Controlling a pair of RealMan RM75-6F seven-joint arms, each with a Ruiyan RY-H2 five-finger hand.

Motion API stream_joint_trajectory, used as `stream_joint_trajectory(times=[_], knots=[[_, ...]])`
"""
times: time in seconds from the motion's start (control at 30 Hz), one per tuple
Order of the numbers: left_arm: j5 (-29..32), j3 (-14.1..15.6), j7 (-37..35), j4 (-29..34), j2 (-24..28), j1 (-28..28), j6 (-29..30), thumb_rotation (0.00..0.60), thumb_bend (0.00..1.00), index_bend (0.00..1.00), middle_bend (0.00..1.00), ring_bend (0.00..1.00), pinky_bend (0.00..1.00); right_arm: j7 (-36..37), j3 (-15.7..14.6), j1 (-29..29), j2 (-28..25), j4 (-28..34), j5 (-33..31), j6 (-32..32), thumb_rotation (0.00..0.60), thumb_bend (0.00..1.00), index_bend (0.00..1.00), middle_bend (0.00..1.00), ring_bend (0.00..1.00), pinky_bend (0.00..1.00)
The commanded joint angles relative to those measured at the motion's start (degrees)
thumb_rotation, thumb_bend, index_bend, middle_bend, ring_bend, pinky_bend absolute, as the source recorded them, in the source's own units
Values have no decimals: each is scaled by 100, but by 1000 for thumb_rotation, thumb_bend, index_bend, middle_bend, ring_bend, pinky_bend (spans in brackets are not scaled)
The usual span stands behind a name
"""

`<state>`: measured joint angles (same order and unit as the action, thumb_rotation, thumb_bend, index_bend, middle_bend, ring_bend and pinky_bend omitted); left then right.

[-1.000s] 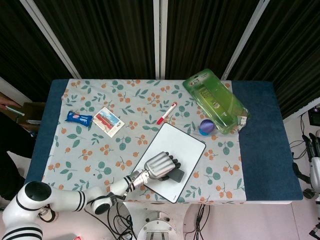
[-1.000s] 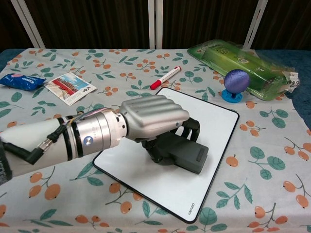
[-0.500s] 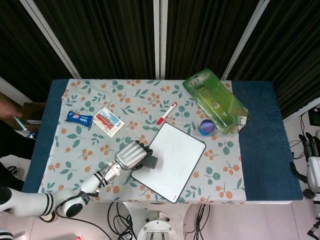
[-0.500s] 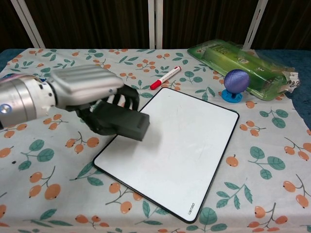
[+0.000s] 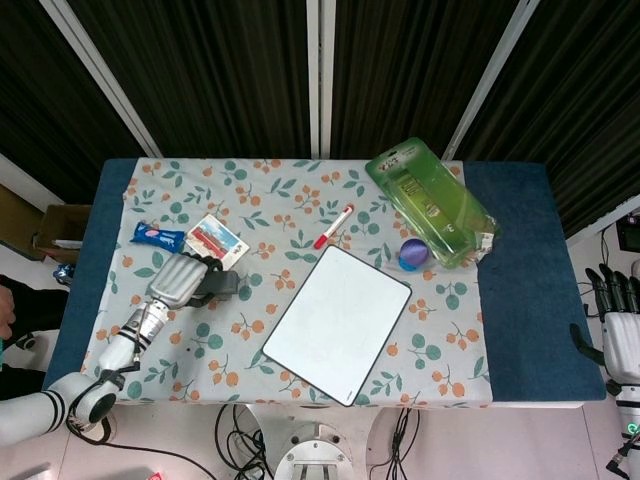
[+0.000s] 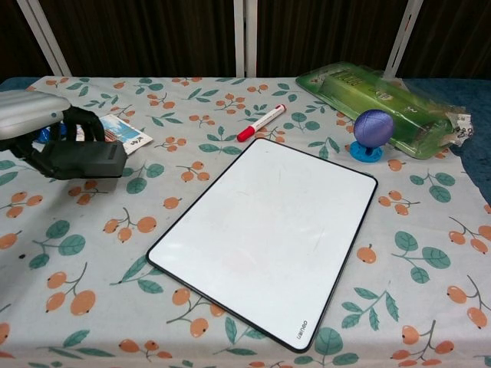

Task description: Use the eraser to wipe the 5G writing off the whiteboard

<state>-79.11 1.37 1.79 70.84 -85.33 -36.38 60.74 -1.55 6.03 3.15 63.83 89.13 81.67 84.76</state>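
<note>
Since a second ago the left hand point(image 5: 180, 281) has left the whiteboard point(image 5: 338, 322) and swung out to the left side of the table point(image 5: 520, 290), carrying the eraser point(image 6: 86, 160) with it; half a second ago it was at the board's left edge, now it is well apart from it. Board surface reads blank white in both views — no writing visible.

Left hand: fingers point(image 6: 83, 120) clamped around the dark eraser, which juts out toward the board. In the chest view the eraser sits in front of the picture card point(image 6: 116, 136); whether it touches the cloth I cannot tell.

Right hand point(image 5: 619, 328): at the far right frame edge in the head view, off the table, fingers pointing up and held apart, holding nothing.

Other items: red marker point(image 5: 333, 226) just beyond the board's far corner; purple ball point(image 6: 373, 128) on a blue stand near the board's right corner; green plastic package point(image 5: 430, 202) behind it; blue wrapper point(image 5: 158, 237) beside the card — mostly hidden by the hand in the chest view.
</note>
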Motion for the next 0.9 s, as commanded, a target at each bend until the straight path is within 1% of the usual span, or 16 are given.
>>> stream_joint_trajectory(times=[0.03,0.1,0.2,0.23,0.27,0.33,0.4,0.47,0.63,0.67,0.73,0.77,0.9], knots=[[-220,117,-318,-305,-55,172,112,600,433,439,493,476,577,-43,1,-22,-28,40,7,49,600,265,0,0,0,0],[-336,137,-455,-409,-79,209,171,600,400,380,460,450,563,-49,6,-39,-42,55,-14,69,600,266,0,0,0,0],[-490,195,-601,-529,-100,231,165,600,305,259,366,386,488,-55,-2,-50,-42,66,-21,73,600,266,0,0,0,0],[-522,220,-628,-540,-83,226,121,600,252,183,300,344,435,-56,-5,-52,-40,67,-19,76,600,266,0,0,0,0],[-533,246,-632,-541,-59,225,59,600,219,139,257,317,405,-58,-7,-54,-40,68,-16,79,600,266,0,0,0,0],[-537,269,-570,-517,-11,230,-20,600,124,52,143,234,332,-62,-5,-63,-42,76,-29,87,600,266,0,0,0,0],[-549,219,-557,-501,-20,315,137,600,45,32,82,172,289,-67,10,-70,-54,97,-61,95,600,266,0,0,0,0],[-576,171,-610,-498,-33,393,314,600,5,31,65,140,264,-68,17,-71,-62,101,-69,99,600,266,0,0,0,0],[-679,87,-654,-247,177,657,878,584,0,32,64,118,244,-71,8,-66,-80,126,-37,99,600,265,0,0,0,0],[-673,64,-621,-160,267,740,1029,564,0,31,64,115,240,-71,6,-66,-84,129,-30,101,600,265,0,0,0,0],[-606,35,-505,90,518,940,1290,489,0,32,64,97,227,-57,-24,-54,-117,123,13,64,600,264,0,0,0,0],[-540,18,-430,208,648,1028,1369,463,0,32,64,89,223,-31,-46,-43,-145,119,39,26,600,259,0,0,0,0],[-220,-60,-179,538,1102,1492,1810,392,0,33,64,70,210,-44,-57,4,-210,103,-8,-116,600,233,0,0,0,0]])
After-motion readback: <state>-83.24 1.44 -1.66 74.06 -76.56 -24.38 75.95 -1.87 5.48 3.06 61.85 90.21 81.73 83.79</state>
